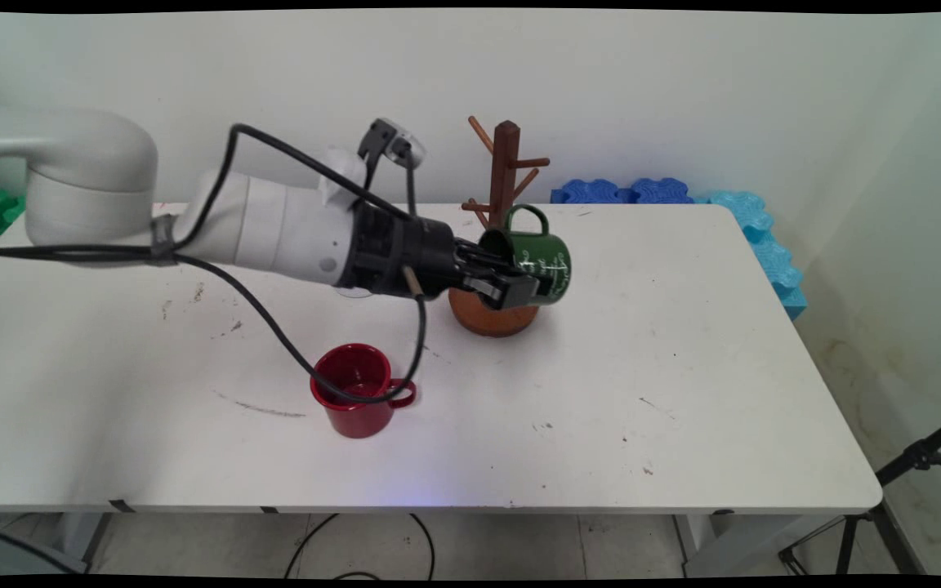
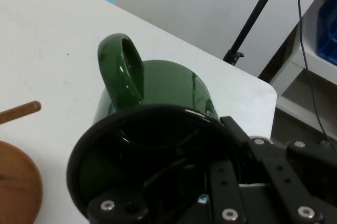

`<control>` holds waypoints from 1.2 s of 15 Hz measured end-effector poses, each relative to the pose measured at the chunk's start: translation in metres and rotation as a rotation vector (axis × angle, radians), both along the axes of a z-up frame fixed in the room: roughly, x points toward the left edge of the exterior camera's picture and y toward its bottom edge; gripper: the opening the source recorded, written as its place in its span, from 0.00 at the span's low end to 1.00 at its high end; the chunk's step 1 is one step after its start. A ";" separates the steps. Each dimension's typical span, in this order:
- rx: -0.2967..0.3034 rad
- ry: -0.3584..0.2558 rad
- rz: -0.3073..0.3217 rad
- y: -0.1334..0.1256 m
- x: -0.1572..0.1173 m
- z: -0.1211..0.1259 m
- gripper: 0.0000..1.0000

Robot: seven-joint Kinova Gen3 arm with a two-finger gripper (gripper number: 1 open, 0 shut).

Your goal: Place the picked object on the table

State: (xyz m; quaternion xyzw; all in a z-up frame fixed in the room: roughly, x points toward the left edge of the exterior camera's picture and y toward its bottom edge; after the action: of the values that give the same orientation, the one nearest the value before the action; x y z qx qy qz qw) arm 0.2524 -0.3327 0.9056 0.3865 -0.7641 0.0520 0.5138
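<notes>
A black claw point(image 1: 519, 287) on a white Kinova arm grips a green enamel-style mug point(image 1: 537, 260) by its rim, just right of centre in the main view, with one finger inside the mouth and the other outside the wall, the jaws closed on that thin edge. The mug lies tipped on its side in the air, mouth toward the arm, its loop handle point(image 1: 526, 216) uppermost and its base toward the right of the frame. It hangs directly in front of a dark wooden mug tree point(image 1: 505, 175) with a round, reddish-brown base point(image 1: 483, 318), near its lower pegs.

The hand view shows the mug's glossy, hard glaze point(image 2: 168, 84) catching the light: a stiff, smooth and probably slippery shell, likely light if metal and liable to chip if knocked. The rim gives a narrow purchase; the handle point(image 2: 122, 69) is the other obvious hold.

Toward the lower centre of the main view, a red mug point(image 1: 354, 390) of the same shape stands upright on the scuffed white desk point(image 1: 683, 392), well apart from the claw.
</notes>
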 end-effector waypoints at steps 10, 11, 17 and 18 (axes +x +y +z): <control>-0.036 -0.078 -0.058 -0.005 0.041 0.015 0.00; -0.042 -0.094 -0.072 -0.006 0.042 0.019 0.00; -0.041 -0.243 -0.142 -0.009 0.053 0.047 0.00; -0.036 -0.275 -0.153 -0.009 0.056 0.050 0.00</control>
State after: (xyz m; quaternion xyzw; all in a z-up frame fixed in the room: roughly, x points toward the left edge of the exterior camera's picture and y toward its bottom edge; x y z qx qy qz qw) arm 0.3085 -0.3418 0.9561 0.3073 -0.8535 0.0790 0.4134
